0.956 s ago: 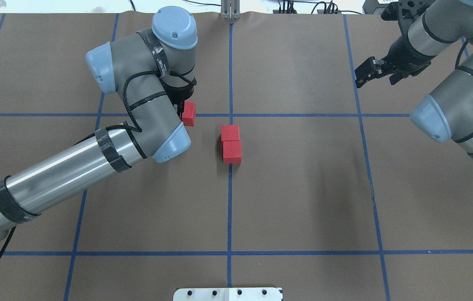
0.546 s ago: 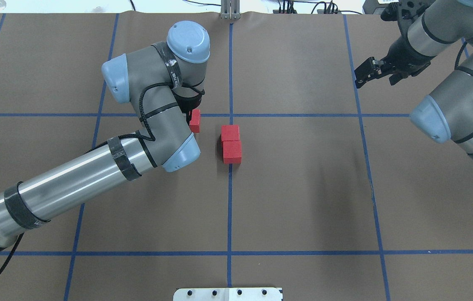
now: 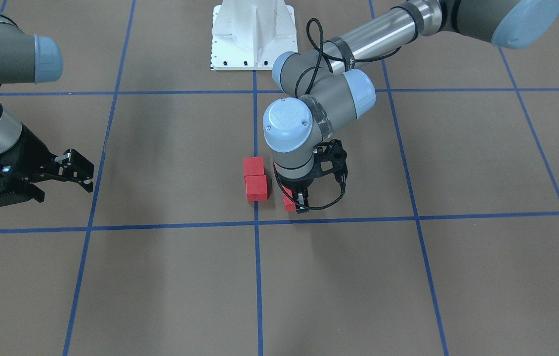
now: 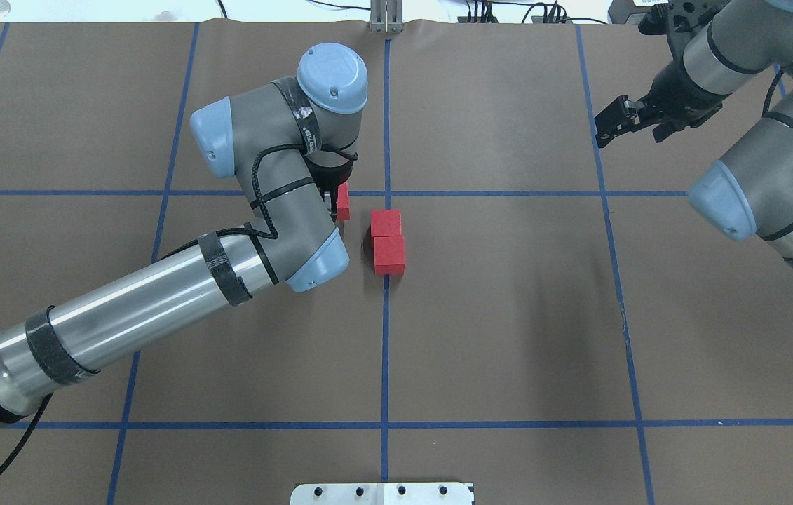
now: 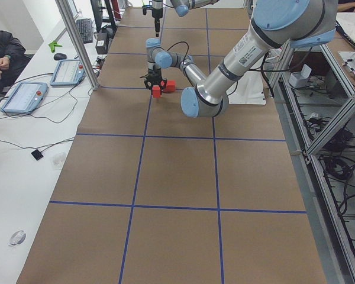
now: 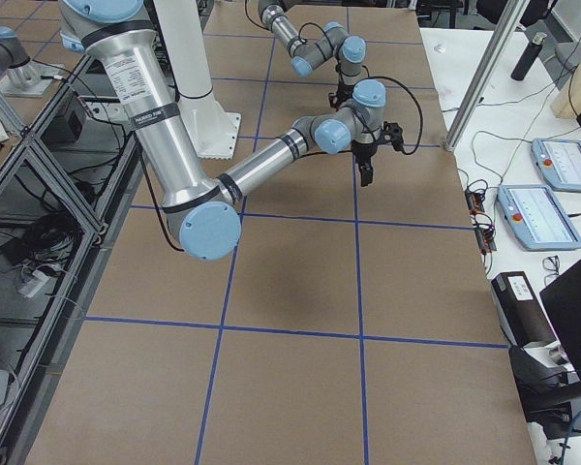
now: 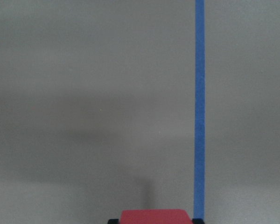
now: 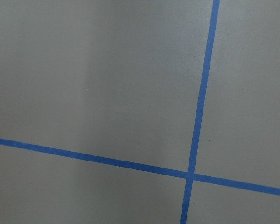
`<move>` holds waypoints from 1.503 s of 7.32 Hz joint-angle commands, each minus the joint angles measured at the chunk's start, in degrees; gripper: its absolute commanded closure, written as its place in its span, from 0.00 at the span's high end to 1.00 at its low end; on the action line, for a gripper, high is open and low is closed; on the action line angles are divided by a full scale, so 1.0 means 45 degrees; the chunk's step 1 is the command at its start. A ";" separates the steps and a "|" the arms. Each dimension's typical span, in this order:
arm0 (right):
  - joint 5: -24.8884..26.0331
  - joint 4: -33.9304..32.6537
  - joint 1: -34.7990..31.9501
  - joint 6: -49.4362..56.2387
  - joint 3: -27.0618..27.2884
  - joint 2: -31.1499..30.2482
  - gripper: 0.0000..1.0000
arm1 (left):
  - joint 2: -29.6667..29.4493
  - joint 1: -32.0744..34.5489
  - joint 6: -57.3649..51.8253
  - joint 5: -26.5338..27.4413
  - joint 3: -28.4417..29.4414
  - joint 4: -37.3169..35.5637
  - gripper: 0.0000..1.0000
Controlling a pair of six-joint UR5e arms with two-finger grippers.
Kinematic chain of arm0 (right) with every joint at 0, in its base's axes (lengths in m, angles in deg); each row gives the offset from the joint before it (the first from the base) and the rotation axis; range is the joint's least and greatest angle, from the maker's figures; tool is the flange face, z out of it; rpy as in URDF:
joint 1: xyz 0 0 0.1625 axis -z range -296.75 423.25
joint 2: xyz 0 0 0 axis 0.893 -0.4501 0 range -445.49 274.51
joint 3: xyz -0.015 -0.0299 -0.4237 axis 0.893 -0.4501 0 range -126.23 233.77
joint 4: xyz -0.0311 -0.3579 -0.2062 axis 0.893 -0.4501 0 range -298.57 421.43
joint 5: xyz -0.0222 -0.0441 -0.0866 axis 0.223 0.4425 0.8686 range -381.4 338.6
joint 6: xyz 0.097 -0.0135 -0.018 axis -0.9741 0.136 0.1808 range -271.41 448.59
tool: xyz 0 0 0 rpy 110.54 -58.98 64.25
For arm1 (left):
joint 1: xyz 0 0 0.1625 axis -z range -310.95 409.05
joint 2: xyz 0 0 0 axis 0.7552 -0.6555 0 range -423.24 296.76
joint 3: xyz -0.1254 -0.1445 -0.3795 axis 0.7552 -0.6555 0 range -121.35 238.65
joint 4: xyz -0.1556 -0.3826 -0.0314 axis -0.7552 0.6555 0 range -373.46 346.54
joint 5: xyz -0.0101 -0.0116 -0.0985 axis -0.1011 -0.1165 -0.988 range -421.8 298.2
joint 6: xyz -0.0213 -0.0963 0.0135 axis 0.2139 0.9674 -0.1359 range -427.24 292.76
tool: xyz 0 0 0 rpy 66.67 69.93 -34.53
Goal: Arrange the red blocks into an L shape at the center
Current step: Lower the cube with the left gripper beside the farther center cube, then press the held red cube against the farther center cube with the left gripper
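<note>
So here's what we've got: the left gripper (image 3: 294,203) points straight down, its jaws clamped on one red block (image 4: 343,203). That held block sits just to the robot's left of the middle blue tape line (image 4: 385,337). It's near the other two cubes, with a clear gap to them. We can't tell if it's touching the surface (image 4: 508,315) or riding a bit above it.

The far block (image 4: 386,222) and the near block (image 4: 390,254) are touching face to face in a short row. They lie right on that middle line at the center (image 4: 417,235), a tiny bit offset from each other. The held one is roughly level with the far block.

The right gripper (image 3: 81,169) hangs well apart from all of this, out over the robot's right side of the grid. Its jaws are apart and nothing's in them.
</note>
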 commanded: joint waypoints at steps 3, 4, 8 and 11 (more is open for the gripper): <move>0.0011 0.0000 0.0020 0.0004 0.0003 -0.0020 0.99 | -0.0106 -0.0398 0.0004 0.0001 0.0075 0.0125 0.00; 0.0011 0.0000 0.0020 -0.0015 -0.0017 -0.0020 0.99 | -0.0107 -0.0456 0.0004 -0.0018 0.0075 0.0125 0.00; 0.0011 0.0000 0.0059 0.0004 0.0002 -0.0059 0.99 | -0.0087 -0.0632 0.0102 -0.0038 0.0075 0.0106 0.00; 0.0011 0.0000 0.0078 -0.0015 -0.0017 -0.0059 0.99 | -0.0107 -0.0691 0.0141 -0.0038 0.0075 0.0125 0.00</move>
